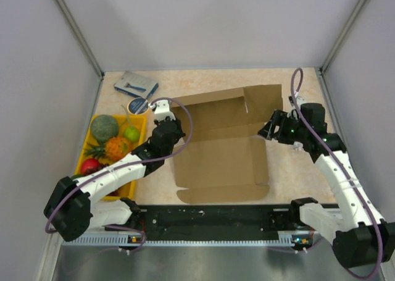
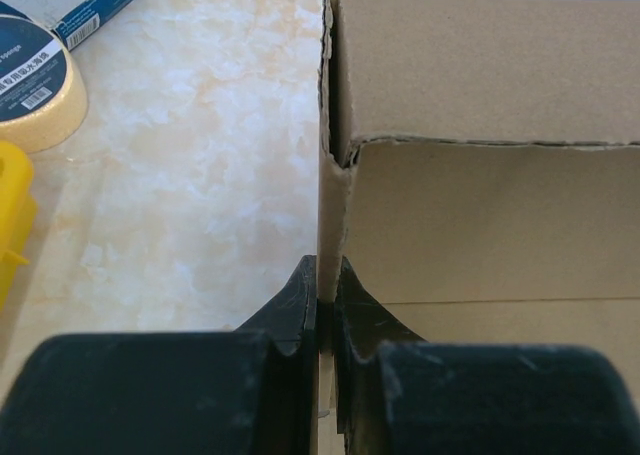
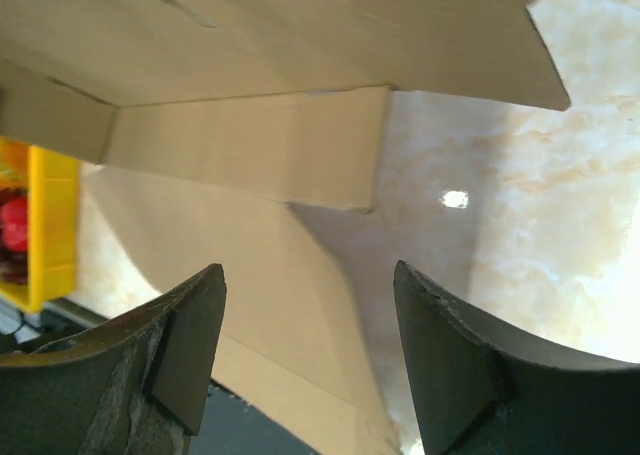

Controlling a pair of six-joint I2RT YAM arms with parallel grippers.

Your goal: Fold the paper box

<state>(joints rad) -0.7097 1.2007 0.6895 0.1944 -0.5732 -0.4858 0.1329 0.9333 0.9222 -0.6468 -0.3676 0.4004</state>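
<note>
1 paper box, 1 left claw pinching it, 1 right claw gaping

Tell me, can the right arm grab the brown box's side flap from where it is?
Probably yes. The right gripper is open, and the side flap of the paper box sits just ahead of it, with nothing visible in between. It likely needs only a short push forward.

Bright, even overhead light with soft shadows. Right wrist view: small white glare spot on the glossy beige marbled tabletop just ahead of the right gripper, and shade under the plain brown corrugated cardboard box. Left wrist view: the black left gripper is blurred up close, while the cardboard beyond it is sharp.
</note>
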